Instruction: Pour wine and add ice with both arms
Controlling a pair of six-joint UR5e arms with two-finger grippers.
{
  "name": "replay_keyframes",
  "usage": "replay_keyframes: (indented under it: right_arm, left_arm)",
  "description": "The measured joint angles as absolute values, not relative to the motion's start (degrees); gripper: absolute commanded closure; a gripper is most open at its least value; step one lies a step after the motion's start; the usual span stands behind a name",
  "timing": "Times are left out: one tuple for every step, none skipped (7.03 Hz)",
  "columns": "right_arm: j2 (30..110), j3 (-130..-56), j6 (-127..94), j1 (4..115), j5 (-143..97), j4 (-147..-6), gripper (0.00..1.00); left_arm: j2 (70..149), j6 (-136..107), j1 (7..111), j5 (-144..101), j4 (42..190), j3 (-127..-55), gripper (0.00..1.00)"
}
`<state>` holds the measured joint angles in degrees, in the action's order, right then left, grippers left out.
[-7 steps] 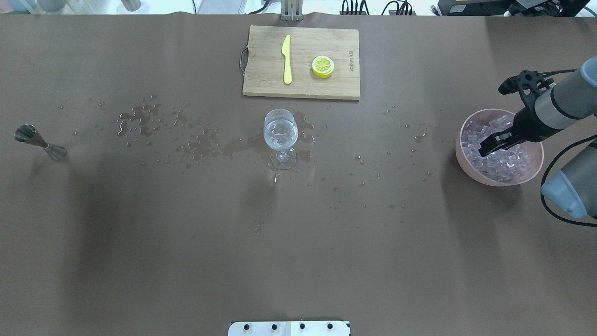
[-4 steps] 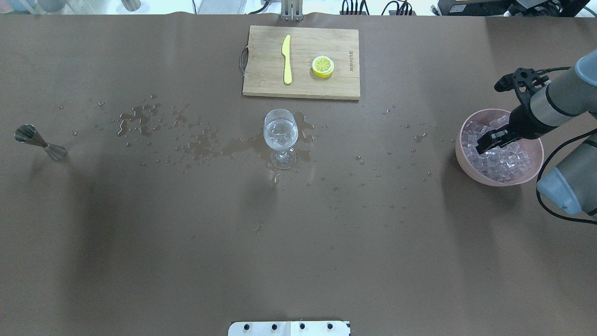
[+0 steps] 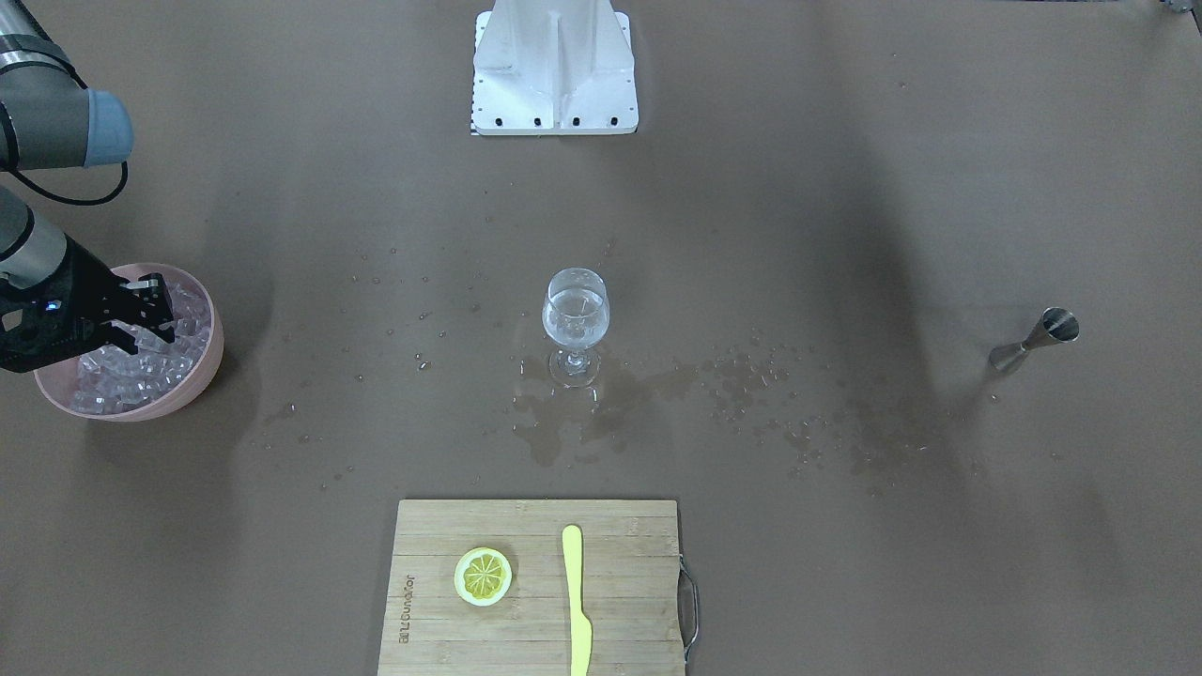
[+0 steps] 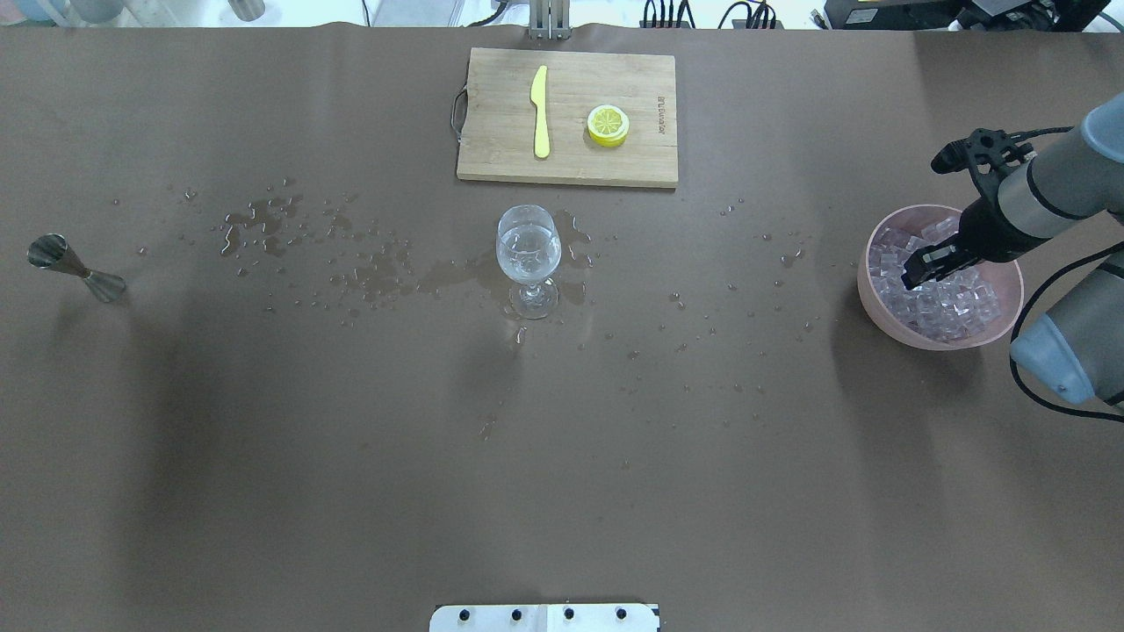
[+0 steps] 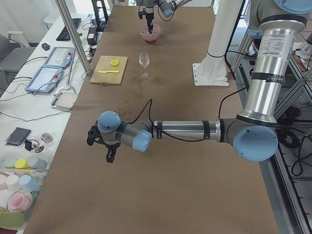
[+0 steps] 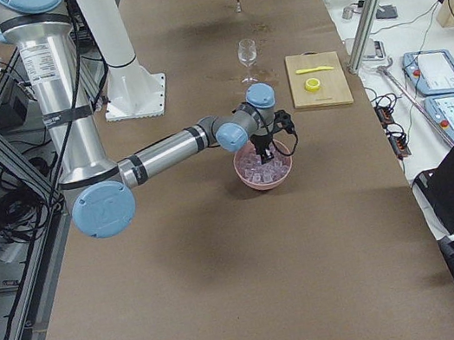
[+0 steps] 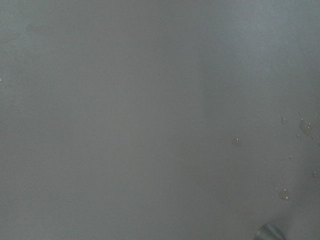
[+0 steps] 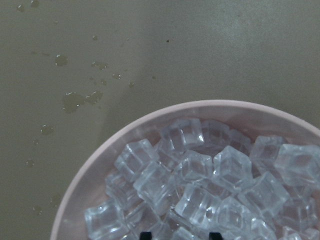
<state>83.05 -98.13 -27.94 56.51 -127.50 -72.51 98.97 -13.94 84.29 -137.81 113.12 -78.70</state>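
Note:
A pink bowl (image 4: 866,291) heaped with clear ice (image 4: 953,305) cubes stands at the table's right end. My right gripper (image 4: 918,269) is dipped into it, fingers open among the cubes (image 8: 200,180); from the front its fingers (image 3: 158,283) straddle ice (image 3: 122,371). The wine glass (image 4: 528,249) stands upright mid-table with clear wine in it, also seen from the front (image 3: 576,317). My left gripper (image 5: 111,156) hangs over the table's left end, seen only from the side, so I cannot tell if it is open or shut.
A steel jigger (image 4: 75,267) stands upright at the far left. A wooden cutting board (image 4: 615,162) at the back carries a yellow knife (image 4: 540,111) and a lemon slice (image 4: 608,125). Spilled drops and puddles (image 4: 378,276) spread around the glass.
My right gripper has shifted a little toward the far-left part of the bowl and sits lower among the ice. The glass, jigger and board have not moved.

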Motion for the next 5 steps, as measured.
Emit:
replay_keyframes:
  right_arm:
    - [83.1,-98.1,-27.9,56.5,-127.5,-72.5,1.0]
    - [83.0,-98.1,-27.9,56.5,-127.6,-72.5,1.0]
    - [82.9,-98.2,-27.9,56.7,-127.9,-72.6,1.0]
    - [82.1,-98.5,-28.0,57.5,-128.9,-72.9,1.0]
    - [80.2,-99.3,-29.3,58.7,-130.7,-74.1,1.0]
  left_arm:
    - [99.0,-14.0,84.3,-137.8,113.1,-78.8,0.02]
    - [99.0,-14.0,84.3,-137.8,113.1,-78.8,0.02]
    - [99.0,-13.9,84.3,-137.8,113.1,-78.8,0.02]
    - [99.0,-13.9,84.3,-137.8,113.1,-78.8,0.02]
    - [99.0,-13.9,84.3,-137.8,113.1,-78.9,0.02]
